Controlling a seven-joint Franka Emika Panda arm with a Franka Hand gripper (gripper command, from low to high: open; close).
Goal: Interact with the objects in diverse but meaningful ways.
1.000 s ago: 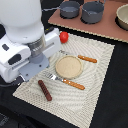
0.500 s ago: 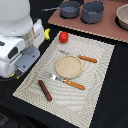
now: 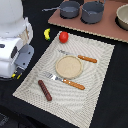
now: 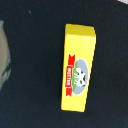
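The wrist view shows a flat yellow packet (image 4: 76,68) with a red banner and a small round picture, lying alone on the dark tabletop (image 4: 30,30); the hand itself does not show there, and in the exterior view the white arm (image 3: 12,37) hides it, so I cannot tell how far it is open or whether it holds anything. On the woven placemat (image 3: 97,55) lie a round tan plate (image 3: 68,66), an orange-handled fork (image 3: 65,80), an orange-handled knife (image 3: 80,56) and a brown sausage stick (image 3: 45,90); a red tomato (image 3: 63,36) sits at the mat's far edge, just beside a yellow banana (image 3: 46,34); two dark grey pots (image 3: 82,10) stand on the brown board (image 3: 107,31) beyond.
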